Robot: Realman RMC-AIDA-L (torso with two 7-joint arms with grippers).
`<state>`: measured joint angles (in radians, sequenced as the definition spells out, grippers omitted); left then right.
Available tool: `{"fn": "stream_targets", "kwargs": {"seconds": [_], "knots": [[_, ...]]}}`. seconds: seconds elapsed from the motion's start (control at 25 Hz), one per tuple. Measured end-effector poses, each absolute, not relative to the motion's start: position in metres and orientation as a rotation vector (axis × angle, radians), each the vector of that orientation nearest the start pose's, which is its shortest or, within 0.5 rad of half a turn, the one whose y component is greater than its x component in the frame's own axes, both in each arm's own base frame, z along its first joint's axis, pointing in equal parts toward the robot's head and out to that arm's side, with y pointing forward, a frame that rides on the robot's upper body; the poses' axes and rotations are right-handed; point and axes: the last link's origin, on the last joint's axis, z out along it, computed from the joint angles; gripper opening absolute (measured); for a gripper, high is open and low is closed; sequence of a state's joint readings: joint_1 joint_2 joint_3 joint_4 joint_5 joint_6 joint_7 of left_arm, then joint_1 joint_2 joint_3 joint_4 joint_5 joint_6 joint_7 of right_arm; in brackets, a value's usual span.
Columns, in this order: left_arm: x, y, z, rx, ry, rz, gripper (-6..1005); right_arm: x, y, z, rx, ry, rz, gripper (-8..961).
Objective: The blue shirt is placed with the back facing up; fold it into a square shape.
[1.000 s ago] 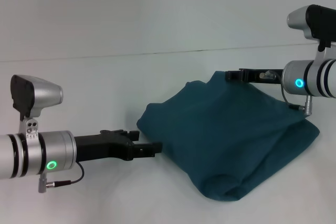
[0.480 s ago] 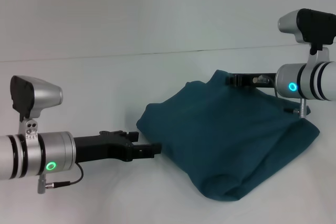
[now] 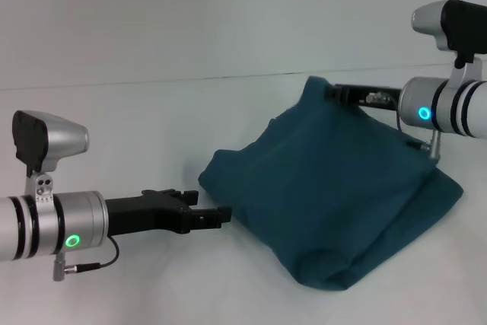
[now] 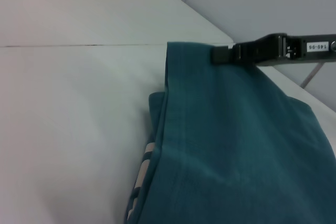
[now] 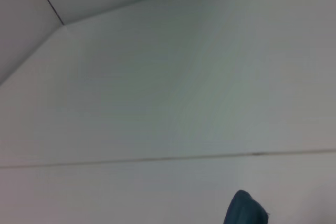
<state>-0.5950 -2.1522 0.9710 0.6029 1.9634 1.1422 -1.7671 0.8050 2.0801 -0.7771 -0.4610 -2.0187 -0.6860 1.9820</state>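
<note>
The blue shirt lies folded in a thick bundle on the white table, right of centre. My right gripper is shut on its far corner and holds that corner raised above the table, so the cloth slopes down toward me. The left wrist view shows the same pinch, with the right gripper clamped on the top edge of the shirt and off-white lettering peeking from a lower layer. My left gripper hovers low, just off the shirt's left edge. A tip of the shirt shows in the right wrist view.
The table is bare white all around the shirt, with a seam line running across its far side. Nothing else stands on it.
My right gripper has risen and drawn the shirt's far corner higher. The left arm has barely shifted.
</note>
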Motion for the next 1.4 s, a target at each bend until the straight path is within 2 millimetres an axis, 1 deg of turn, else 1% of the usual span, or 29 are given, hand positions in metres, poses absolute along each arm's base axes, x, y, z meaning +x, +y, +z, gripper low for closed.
{"fn": "stream_targets", "kwargs": {"seconds": [0.04, 0.2, 0.44, 0.72, 0.8, 0.92, 1.04, 1.2, 1.28, 1.4], "knots": [[-0.244, 0.359, -0.069, -2.588, -1.093, -0.492, 874, 0.247, 0.454, -0.015, -2.027, 1.218, 0.521, 6], [-0.244, 0.359, -0.068, -2.585, -1.092, -0.491, 874, 0.246, 0.456, -0.013, -2.015, 1.186, 0.541, 7], [-0.245, 0.360, -0.068, -2.576, -1.093, -0.489, 873, 0.250, 0.459, -0.015, -1.974, 1.165, 0.502, 6], [-0.244, 0.362, -0.068, -2.572, -1.091, -0.489, 873, 0.250, 0.459, -0.018, -1.985, 1.109, 0.492, 16], [-0.244, 0.362, -0.068, -2.572, -1.090, -0.489, 874, 0.252, 0.459, -0.013, -1.953, 1.099, 0.533, 74], [-0.245, 0.362, -0.068, -2.569, -1.091, -0.488, 874, 0.259, 0.456, -0.002, -1.892, 1.106, 0.627, 161], [-0.246, 0.362, -0.066, -2.558, -1.098, -0.494, 873, 0.262, 0.446, 0.008, -1.928, 1.099, 0.724, 249], [-0.247, 0.362, -0.065, -2.546, -1.107, -0.503, 873, 0.263, 0.421, 0.015, -2.068, 1.074, 0.832, 366], [-0.248, 0.362, -0.065, -2.545, -1.108, -0.503, 873, 0.266, 0.408, 0.021, -2.132, 1.091, 0.878, 425], [-0.249, 0.362, -0.065, -2.541, -1.111, -0.502, 873, 0.275, 0.390, 0.032, -2.190, 1.160, 0.889, 576]]}}
